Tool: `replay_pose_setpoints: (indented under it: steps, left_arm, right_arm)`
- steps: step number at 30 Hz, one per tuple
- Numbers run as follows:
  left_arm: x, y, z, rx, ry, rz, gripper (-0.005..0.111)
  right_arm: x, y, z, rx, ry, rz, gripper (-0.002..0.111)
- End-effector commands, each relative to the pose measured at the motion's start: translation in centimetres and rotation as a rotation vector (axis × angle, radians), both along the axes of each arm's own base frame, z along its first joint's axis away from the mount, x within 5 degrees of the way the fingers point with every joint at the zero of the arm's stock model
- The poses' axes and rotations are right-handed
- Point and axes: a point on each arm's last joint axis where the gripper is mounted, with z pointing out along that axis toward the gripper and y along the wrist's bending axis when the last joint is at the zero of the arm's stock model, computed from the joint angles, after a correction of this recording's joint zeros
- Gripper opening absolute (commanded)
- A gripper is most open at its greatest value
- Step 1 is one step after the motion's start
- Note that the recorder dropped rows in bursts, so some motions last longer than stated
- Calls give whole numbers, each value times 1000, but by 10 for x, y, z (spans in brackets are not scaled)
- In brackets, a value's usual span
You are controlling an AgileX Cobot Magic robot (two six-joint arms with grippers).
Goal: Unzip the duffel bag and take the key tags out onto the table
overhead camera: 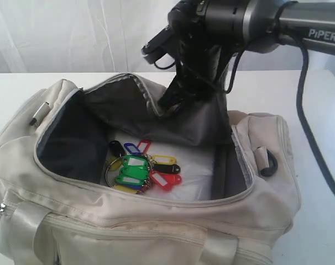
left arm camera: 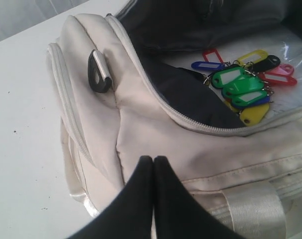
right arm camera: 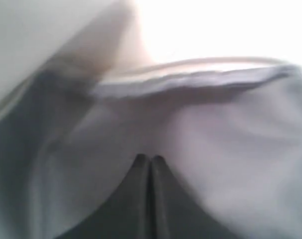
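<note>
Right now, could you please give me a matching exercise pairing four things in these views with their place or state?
1 duffel bag
2 key tags
3 left end effector
4 right end effector

A shut, against grey lining
B unzipped, gaping open
C shut, over cream outer fabric
D lying inside the bag

Pairs: 1-B, 2-D, 3-C, 4-A

Cloth bag, plastic tags, plain white top

The duffel bag [overhead camera: 156, 221] is matt cream woven cloth with shinier satin straps [overhead camera: 24, 234] and smooth dark grey lining [overhead camera: 73, 141]; inside, at the frame's centre, the key tags [overhead camera: 142, 165] are glossy coloured plastic on metal rings [overhead camera: 108, 171]; the table [overhead camera: 317, 232] looks smooth, matt white.
</note>
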Motion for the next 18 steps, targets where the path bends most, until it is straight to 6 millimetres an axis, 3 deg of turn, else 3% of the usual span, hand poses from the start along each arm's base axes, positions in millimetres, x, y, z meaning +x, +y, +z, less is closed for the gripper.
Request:
replay_pose_setpoints:
  steps: [1,5,8,14,18]
  left_arm:
    - [-1,-1,-1,-29,7,6,0]
    - [-1,-1,-1,-29,7,6,0]
    - [-1,-1,-1,-29,7,6,0]
    - [-1,-1,-1,-31,8,6,0]
    - [-1,-1,-1,-31,8,6,0]
  right_arm:
    - [39,-26,12,70,-82,-114,0]
    - [61,-47,15,92,-100,-198,0]
    - [67,-57,22,113,-114,-244,0]
    - [54,-72,59,148,-163,-267,0]
    - [34,-75,89,279,-147,-270,0]
